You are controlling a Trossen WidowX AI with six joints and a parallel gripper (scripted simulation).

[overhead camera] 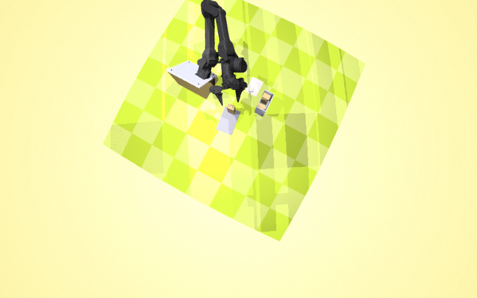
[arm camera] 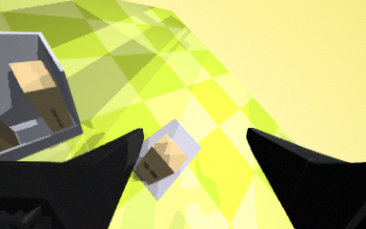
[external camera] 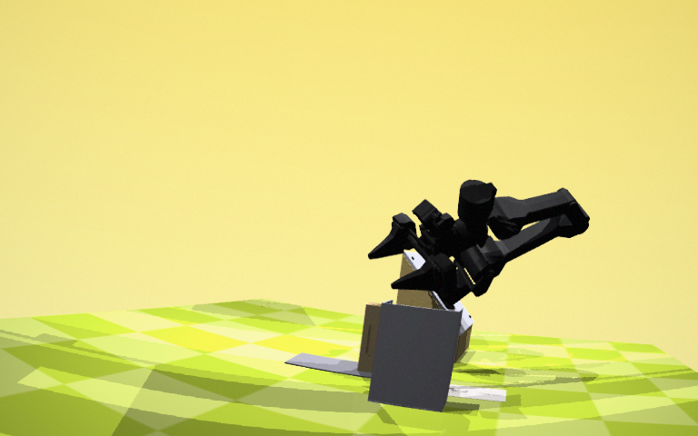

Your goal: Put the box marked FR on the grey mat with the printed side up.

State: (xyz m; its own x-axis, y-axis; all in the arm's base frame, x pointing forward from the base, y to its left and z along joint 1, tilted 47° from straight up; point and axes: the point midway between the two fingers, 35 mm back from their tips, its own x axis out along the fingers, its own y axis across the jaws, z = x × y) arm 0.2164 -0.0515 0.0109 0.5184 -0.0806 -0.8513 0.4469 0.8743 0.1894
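gripper (overhead camera: 230,103) (external camera: 381,272) (arm camera: 194,133): spread about as wide as it goes, nothing between the fingers, above the mat end where the box stands.
box on the mat (overhead camera: 231,108) (external camera: 367,333) (arm camera: 159,162): upright near one end of the grey mat (overhead camera: 227,124) (external camera: 319,361) (arm camera: 186,138), dark print on a side wall rather than on top; likely the wanted one, though i can't read its code.
tipping risk: if a finger catches its top off-centre, it could topple print down, or off the mat, standing so near the edge.
grip risk: a skewed approach could make one finger push the box before the other meets it.
bin (overhead camera: 260,112) (external camera: 413,354) (arm camera: 29,45): two boxes stand inside; a wide swing of the arm could knock them.
hidden: the bin's near wall masks part of the mat and box from the side; the wrist view cuts off one bin box.
white card (overhead camera: 254,82) (external camera: 481,394): its marks are too small to read.
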